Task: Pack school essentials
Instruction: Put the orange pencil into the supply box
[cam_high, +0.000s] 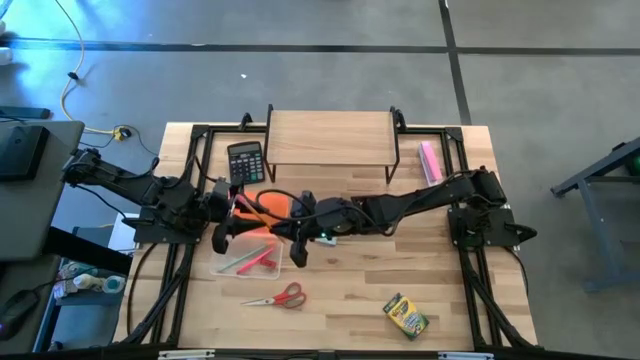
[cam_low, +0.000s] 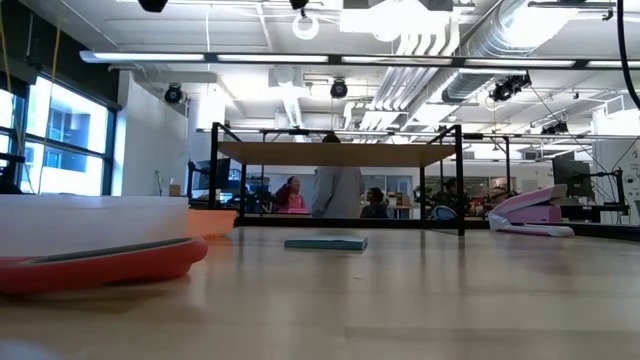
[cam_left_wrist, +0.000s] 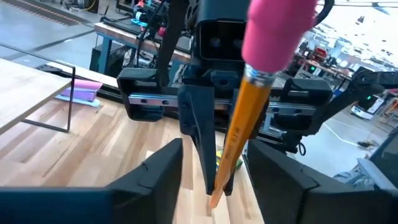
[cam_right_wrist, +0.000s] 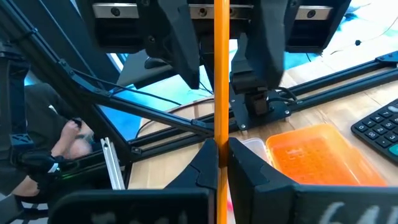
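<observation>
My right gripper (cam_right_wrist: 217, 149) is shut on a thin orange pencil (cam_right_wrist: 220, 74) with a pink eraser cap (cam_left_wrist: 273, 31), above the table's middle beside the orange container (cam_high: 268, 205). My left gripper (cam_left_wrist: 214, 149) faces it from the left, open. Its fingers (cam_left_wrist: 165, 171) stand on either side of the pencil's shaft without touching it. On the near table lie more pens and pencils (cam_high: 250, 262), the red-handled scissors (cam_high: 282, 296) and the crayon box (cam_high: 405, 316). The blue notepad (cam_low: 325, 243) lies flat in the low view. My right gripper pinches the orange pencil between its two fingers near the pointed end (cam_left_wrist: 217, 186), coming level from the table's right. The pencil runs on from the fingers (cam_right_wrist: 202, 158) toward the left gripper and is lifted clear of the table.
A black calculator (cam_high: 245, 160) sits at the far left beside a raised wooden shelf (cam_high: 330, 140). A pink oblong block (cam_high: 430, 160) lies at the far right. The arms' black frames (cam_high: 190, 230) run along both table sides. People stand in the room behind (cam_low: 335, 190).
</observation>
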